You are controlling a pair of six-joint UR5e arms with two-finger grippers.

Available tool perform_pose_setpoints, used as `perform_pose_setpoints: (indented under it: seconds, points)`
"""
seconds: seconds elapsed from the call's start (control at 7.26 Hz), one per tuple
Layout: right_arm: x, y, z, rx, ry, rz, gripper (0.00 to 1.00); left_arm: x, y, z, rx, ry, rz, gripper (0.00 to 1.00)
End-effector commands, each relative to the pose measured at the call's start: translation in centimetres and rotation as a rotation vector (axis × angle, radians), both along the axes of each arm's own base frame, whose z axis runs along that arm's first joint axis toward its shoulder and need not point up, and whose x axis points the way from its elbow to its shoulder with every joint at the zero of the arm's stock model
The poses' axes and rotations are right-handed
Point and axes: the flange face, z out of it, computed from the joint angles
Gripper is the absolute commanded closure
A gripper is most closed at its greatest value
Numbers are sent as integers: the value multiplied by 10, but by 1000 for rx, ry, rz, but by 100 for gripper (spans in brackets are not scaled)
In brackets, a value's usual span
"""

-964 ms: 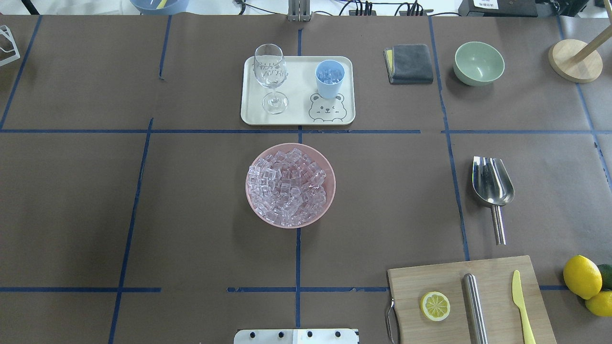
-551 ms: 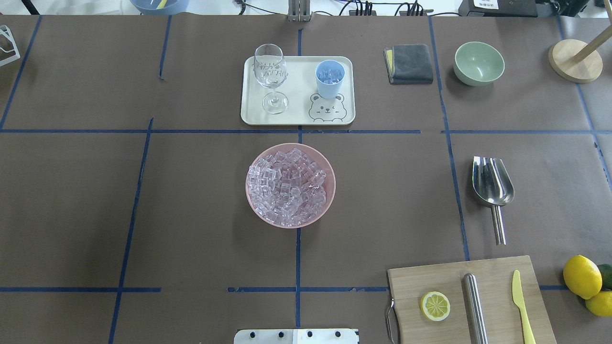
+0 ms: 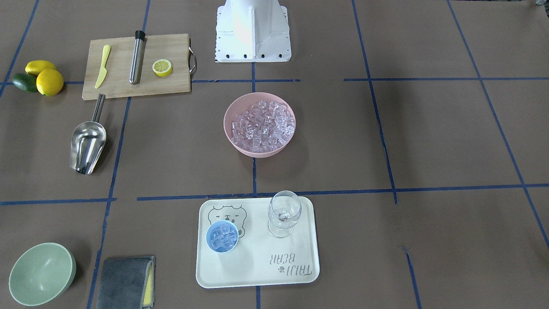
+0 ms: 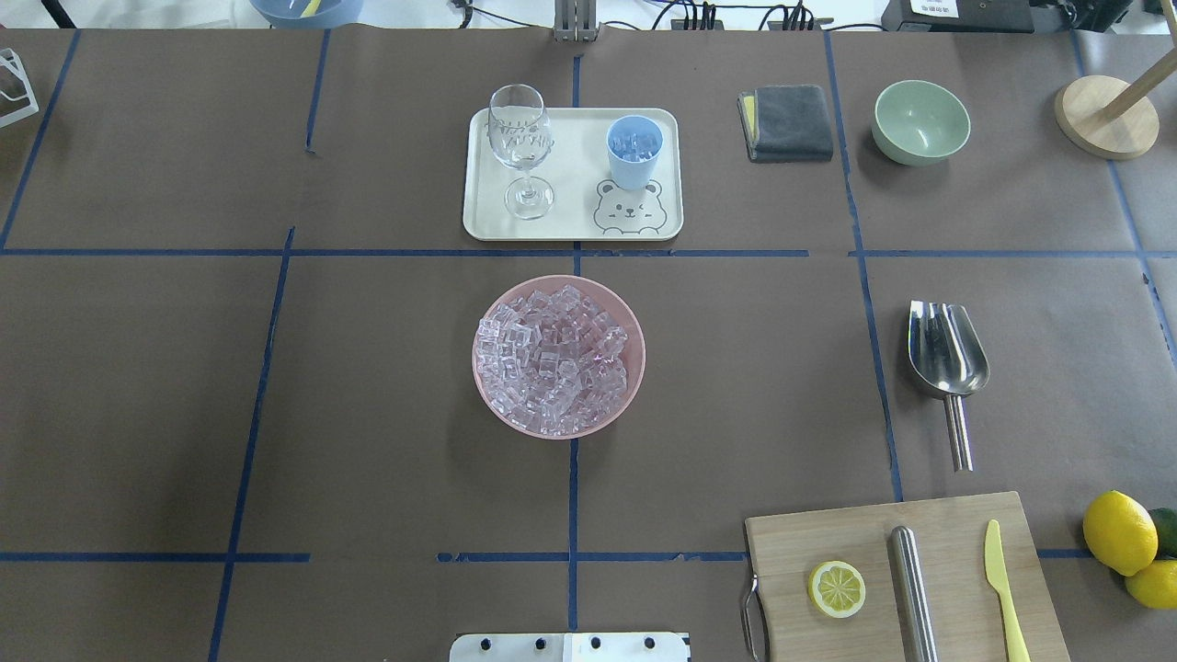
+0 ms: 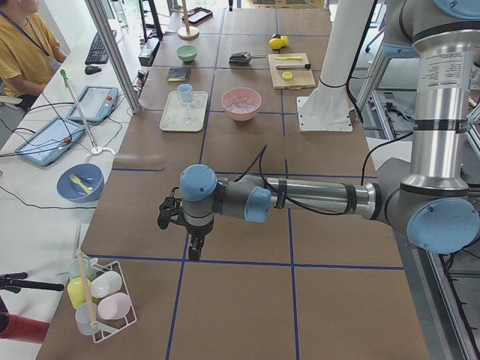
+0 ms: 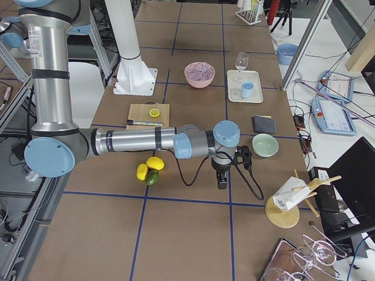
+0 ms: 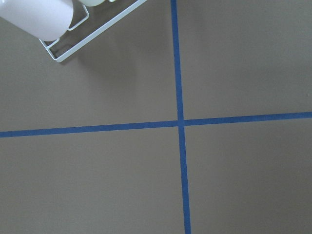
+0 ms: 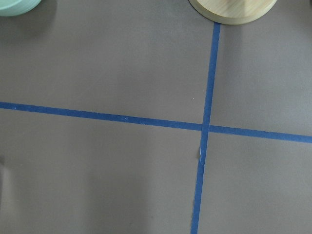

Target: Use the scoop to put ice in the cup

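The ice (image 4: 556, 359) fills a pink bowl (image 4: 476, 363) at the table's middle. The light-blue cup (image 4: 634, 150) stands on a white tray (image 4: 579, 175) beyond the bowl and holds a few cubes, as the front view (image 3: 222, 237) shows. The steel scoop (image 4: 947, 354) lies empty on the table at the right, handle toward the robot. My left gripper (image 5: 190, 247) hangs over bare table far left; my right gripper (image 6: 222, 180) hangs far right near the lemons. Both show only in side views, so I cannot tell open or shut.
A wine glass (image 4: 521, 147) shares the tray. A cutting board (image 4: 864, 542) with a steel tube (image 4: 913, 588), lemon half and yellow knife lies front right. A green bowl (image 4: 920, 121), grey cloth (image 4: 786, 121) and wooden stand base (image 4: 1105, 117) sit back right.
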Motion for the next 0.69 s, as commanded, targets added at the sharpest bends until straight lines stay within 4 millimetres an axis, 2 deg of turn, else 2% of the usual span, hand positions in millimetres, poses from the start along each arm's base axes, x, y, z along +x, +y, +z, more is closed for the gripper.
perform_pose_setpoints:
  seconds: [0.0, 0.14, 0.41, 0.55]
  points:
    - [1, 7, 18, -23, 12, 7, 0, -1, -2, -15, 96, 3, -1, 0]
    - [0, -1, 26, -32, 4, 5, 0, -2, 1, -15, 95, 5, 2, 0]
    - [-5, -6, 5, -5, 4, -4, 0, -1, 5, 11, 37, 1, 3, 0]
    - [-17, -14, -2, -24, 5, -29, 0, 0, 16, 26, -32, 3, 5, 0]
